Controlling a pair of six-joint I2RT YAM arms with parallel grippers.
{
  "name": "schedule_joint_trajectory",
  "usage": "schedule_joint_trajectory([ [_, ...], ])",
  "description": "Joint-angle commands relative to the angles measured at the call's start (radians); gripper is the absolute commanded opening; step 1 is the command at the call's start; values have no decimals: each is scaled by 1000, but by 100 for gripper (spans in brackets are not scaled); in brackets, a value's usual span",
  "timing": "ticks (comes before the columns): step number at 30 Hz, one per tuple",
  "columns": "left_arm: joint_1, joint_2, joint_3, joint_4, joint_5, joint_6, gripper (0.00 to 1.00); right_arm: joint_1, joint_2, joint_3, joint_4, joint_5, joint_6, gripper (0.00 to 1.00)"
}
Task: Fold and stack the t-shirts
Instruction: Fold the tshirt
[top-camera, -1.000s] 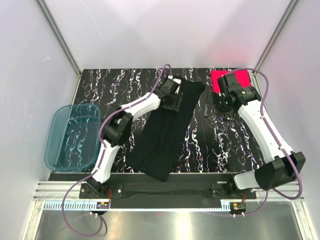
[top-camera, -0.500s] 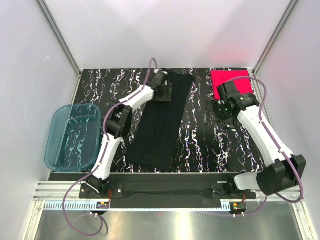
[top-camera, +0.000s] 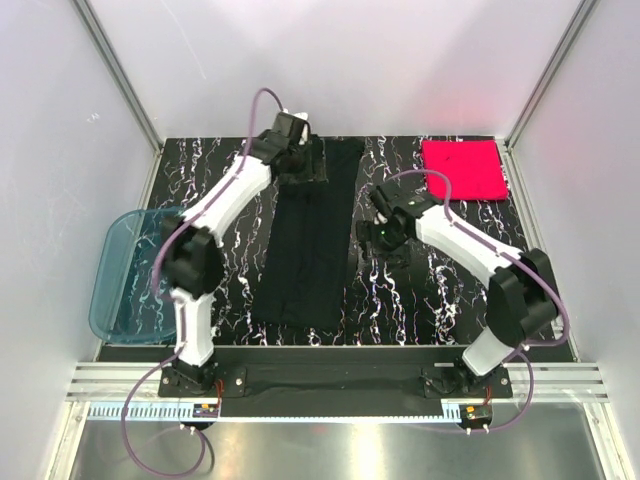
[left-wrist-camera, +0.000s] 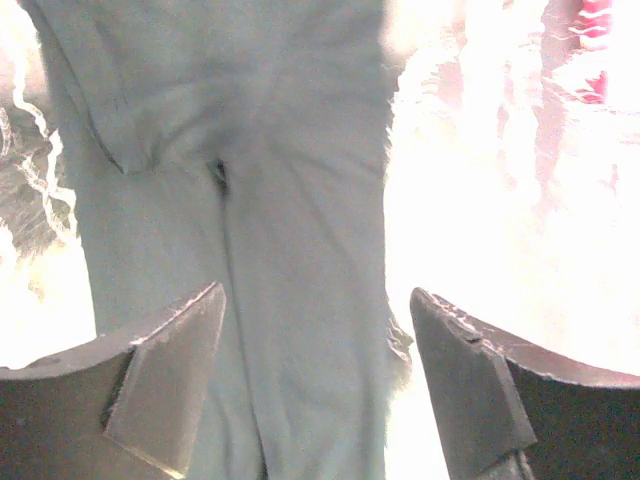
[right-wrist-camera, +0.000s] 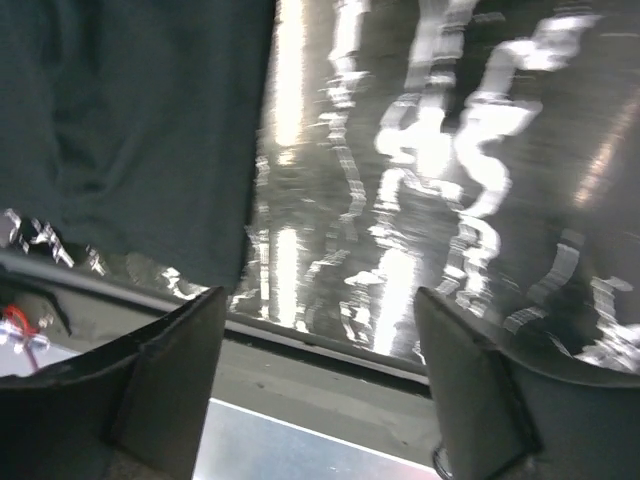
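Down the middle of the worktop (top-camera: 430, 300) we see the black t-shirt (top-camera: 310, 245) stretched lengthwise, the pink-red t-shirt (top-camera: 462, 170) square in the far right corner, the left end effector (top-camera: 300, 160) at the strip's far end, the right end effector (top-camera: 385, 232) over bare worktop beside it, and only the wrist views show both spread wide, empty.

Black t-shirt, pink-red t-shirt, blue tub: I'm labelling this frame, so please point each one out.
black t-shirt (top-camera: 305, 260), top external view, middle of the long folded strip
pink-red t-shirt (top-camera: 462, 168), top external view, centre of the folded square
blue tub (top-camera: 125, 280), top external view, bare floor near its left wall
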Motion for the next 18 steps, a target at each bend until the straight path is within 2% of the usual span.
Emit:
schedule_joint_trajectory([
  [1,-3,-272,-181,-39,-21,-19,79,47,52,-38,129,-140,37,78],
  [5,-3,-539,-506,-87,-109,-18,77,96,98,-92,207,-183,52,74],
  [7,-2,-604,-681,-97,-124,-22,76,122,115,-112,241,-198,72,72],
  [10,-3,-751,-853,-124,-155,-53,75,160,169,-112,281,-239,115,70],
  [14,-3,-822,-979,-111,-154,-98,76,192,204,-115,296,-253,154,70],
  [18,-3,-836,-1019,-110,-160,-124,76,217,219,-130,307,-266,190,69],
])
